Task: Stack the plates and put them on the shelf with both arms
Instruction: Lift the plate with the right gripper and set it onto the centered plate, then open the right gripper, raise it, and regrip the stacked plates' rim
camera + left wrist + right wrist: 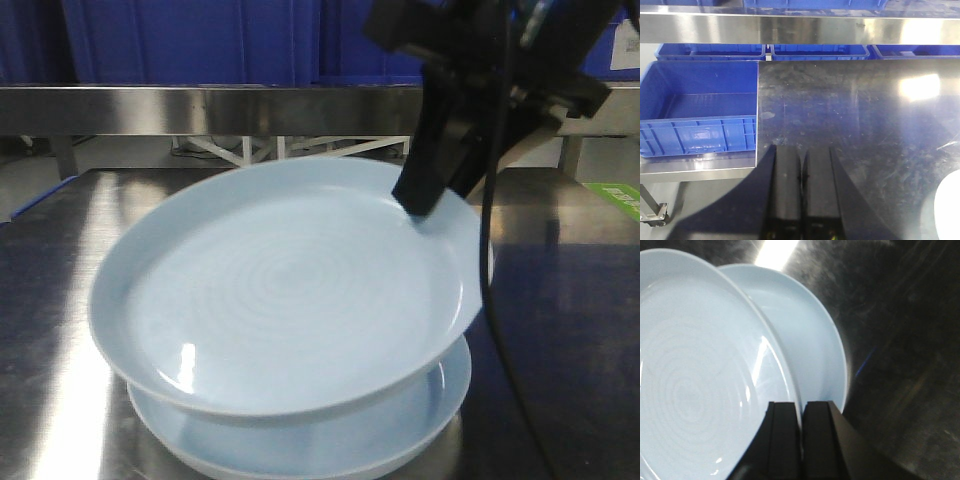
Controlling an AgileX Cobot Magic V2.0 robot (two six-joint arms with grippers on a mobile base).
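The dark steel tabletop [560, 300] fills the scene, with the shelf [200, 108] running as a bright rail across its far edge and a blue crate [695, 100] off its left end. The lower plate [420, 420] lies flat on the tabletop. The upper plate [280, 290] sits tilted over it, far-right rim raised (whether the low near edge touches, I cannot tell). Both look stiff, glossy and probably slippery and brittle, so opposite rims seem the safest hold. The right gripper [420, 200] is clamped on the upper plate's raised rim, and the right wrist view shows that rim passing between the fingers. The left wrist view alone shows the left gripper [802, 155], fingers together on nothing, well apart from the plates.
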